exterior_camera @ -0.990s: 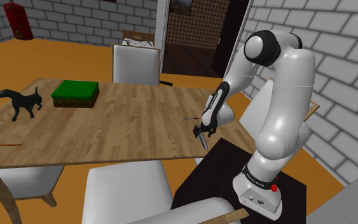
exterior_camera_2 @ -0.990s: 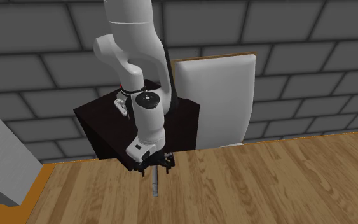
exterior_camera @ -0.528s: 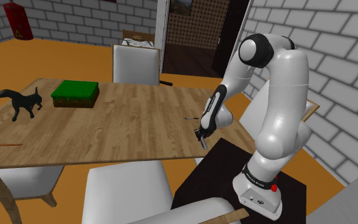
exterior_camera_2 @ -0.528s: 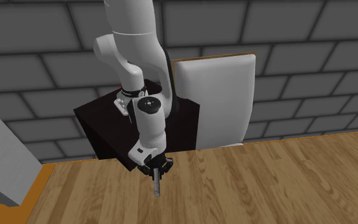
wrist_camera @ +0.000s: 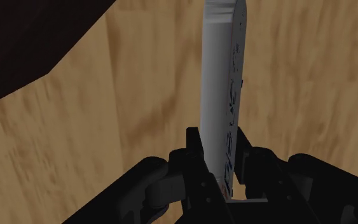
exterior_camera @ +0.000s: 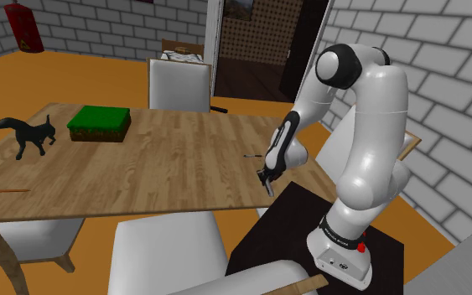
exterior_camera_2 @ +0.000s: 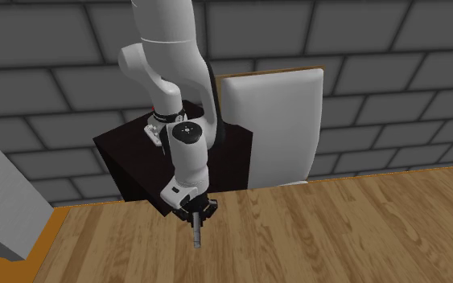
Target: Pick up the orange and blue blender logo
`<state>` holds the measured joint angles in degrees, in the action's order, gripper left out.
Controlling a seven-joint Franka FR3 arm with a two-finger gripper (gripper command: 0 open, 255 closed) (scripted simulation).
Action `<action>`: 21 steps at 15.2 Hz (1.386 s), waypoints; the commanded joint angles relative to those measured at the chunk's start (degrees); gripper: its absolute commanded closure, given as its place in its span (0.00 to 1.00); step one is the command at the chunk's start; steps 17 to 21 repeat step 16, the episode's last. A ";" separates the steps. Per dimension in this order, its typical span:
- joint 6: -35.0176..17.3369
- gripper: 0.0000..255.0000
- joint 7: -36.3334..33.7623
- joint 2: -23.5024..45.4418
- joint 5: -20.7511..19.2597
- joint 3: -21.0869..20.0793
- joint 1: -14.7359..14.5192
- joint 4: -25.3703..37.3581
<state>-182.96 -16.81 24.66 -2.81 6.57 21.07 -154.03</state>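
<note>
Jaws: clamped on the logo [wrist_camera: 220, 76], one finger [wrist_camera: 193, 149] pressed to each flat face, no gap either side. The gripper [wrist_camera: 220, 158] grips it at one end; the rest sticks straight out beyond the fingertips.

Logo: seen edge-on from the wrist, a thin grey slab w/ blue marks along the narrow side. No orange visible from this angle. In the shoulder view it lies on the table as a short grey sliver [exterior_camera: 269, 189] at the gripper's fingertips; likewise in the second exterior view, logo [exterior_camera_2: 196, 233] under gripper [exterior_camera_2: 194, 214].

Setting: wooden table [exterior_camera: 167, 159] lies beneath the jaws, near its edge on the arm's side. The black stand [exterior_camera: 297, 222] sits close behind and below them. Green block [exterior_camera: 99, 122] and black fox figure [exterior_camera: 26, 134] are well apart from the jaws, at the far end of the table. White chair [exterior_camera_2: 273, 129] behind the arm.

Progress (est.): approach and grasp done; hold looks firm and centred. Lift not yet begun, as the logo still rests on the wood, lying as it did before the grasp. Left: raise it plainly clear w/o slip.
</note>
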 commanded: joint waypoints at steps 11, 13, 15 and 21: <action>9.59 1.00 -0.42 -12.83 -1.36 3.60 -3.05 -3.36; 11.44 1.00 -0.84 -15.08 -2.07 4.41 -3.67 -3.75; 12.53 1.00 -1.16 -16.38 -2.58 4.80 -3.93 -3.95; 12.54 1.00 -1.16 -16.38 -2.59 4.79 -3.92 -3.94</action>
